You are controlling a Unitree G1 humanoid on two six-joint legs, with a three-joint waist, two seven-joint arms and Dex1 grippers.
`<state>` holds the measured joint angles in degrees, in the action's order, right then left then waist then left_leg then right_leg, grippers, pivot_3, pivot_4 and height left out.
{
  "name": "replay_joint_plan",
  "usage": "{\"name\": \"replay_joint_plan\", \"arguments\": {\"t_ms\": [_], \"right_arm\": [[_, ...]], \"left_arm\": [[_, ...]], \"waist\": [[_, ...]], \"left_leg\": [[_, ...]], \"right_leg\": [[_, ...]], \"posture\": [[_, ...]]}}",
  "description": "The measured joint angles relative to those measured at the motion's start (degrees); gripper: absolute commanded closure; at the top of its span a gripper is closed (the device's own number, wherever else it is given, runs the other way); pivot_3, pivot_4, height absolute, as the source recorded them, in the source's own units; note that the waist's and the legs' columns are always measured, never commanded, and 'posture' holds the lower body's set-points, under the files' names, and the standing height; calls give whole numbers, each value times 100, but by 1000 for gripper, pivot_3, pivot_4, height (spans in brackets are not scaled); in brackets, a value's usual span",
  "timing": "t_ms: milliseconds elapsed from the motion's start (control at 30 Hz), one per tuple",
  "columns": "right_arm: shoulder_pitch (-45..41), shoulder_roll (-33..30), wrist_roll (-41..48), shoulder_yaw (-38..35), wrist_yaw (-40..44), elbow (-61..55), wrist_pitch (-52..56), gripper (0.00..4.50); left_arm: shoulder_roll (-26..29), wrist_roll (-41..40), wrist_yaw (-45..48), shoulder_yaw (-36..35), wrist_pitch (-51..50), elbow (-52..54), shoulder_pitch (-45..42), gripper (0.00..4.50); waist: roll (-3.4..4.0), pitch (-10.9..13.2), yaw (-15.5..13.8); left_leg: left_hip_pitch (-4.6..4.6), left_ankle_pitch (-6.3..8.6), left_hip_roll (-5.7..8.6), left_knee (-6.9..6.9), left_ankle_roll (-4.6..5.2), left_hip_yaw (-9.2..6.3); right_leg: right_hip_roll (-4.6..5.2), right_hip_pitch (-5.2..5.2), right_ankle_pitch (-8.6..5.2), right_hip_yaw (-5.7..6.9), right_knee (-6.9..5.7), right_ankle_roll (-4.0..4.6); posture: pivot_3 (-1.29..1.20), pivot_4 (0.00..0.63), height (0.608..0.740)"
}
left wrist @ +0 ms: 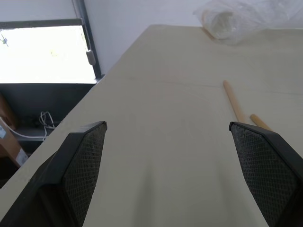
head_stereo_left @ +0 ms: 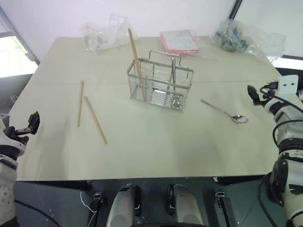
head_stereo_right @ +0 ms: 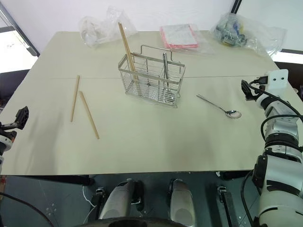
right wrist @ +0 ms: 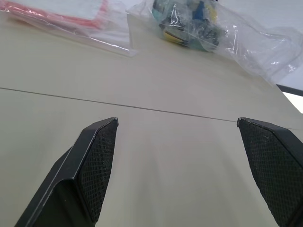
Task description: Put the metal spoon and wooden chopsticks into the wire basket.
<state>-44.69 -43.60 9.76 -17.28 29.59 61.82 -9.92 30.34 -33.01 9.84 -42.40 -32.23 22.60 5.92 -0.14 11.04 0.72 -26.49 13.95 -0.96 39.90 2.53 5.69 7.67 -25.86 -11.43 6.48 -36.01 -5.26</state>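
The wire basket (head_stereo_left: 160, 87) stands mid-table, and two wooden chopsticks lean upright in its left end. A slim metal handle (head_stereo_left: 173, 71) also stands inside it. Two more wooden chopsticks (head_stereo_left: 80, 103) (head_stereo_left: 95, 119) lie flat on the table to the basket's left. The metal spoon (head_stereo_left: 225, 112) lies to the basket's right, bowl toward the front. My left gripper (head_stereo_left: 34, 122) hovers open and empty at the table's left edge, with the chopstick ends (left wrist: 234, 101) ahead of it. My right gripper (head_stereo_left: 252, 93) is open and empty at the right edge, beyond the spoon.
Clear plastic bags lie along the back of the table: one at back left (head_stereo_left: 102, 33), a pink packet in plastic (head_stereo_left: 180, 41) behind the basket, and a bag of coloured items (head_stereo_left: 246, 38) at back right. The table's front edge (head_stereo_left: 142, 178) is close to me.
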Motion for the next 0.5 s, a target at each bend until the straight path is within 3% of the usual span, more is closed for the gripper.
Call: {"name": "replay_joint_plan", "arguments": {"t_ms": [300,500], "right_arm": [[-208,-33,-14,32,149,0,16,368],[-956,-296,-217,551,1364,-71,453,368]], "left_arm": [[212,-37,6,1,-75,-56,-306,153],[885,-1100,515,297,-866,604,-923,153]], "waist": [[0,0,3],[1,1,-1]], "left_leg": [[1,-1,0,0,0,1],[1,-2,0,1,-4,0]], "right_leg": [[0,0,0,0,-1,-1],[0,1,0,-2,0,0]], "posture": [[0,150,699],[0,150,699]]}}
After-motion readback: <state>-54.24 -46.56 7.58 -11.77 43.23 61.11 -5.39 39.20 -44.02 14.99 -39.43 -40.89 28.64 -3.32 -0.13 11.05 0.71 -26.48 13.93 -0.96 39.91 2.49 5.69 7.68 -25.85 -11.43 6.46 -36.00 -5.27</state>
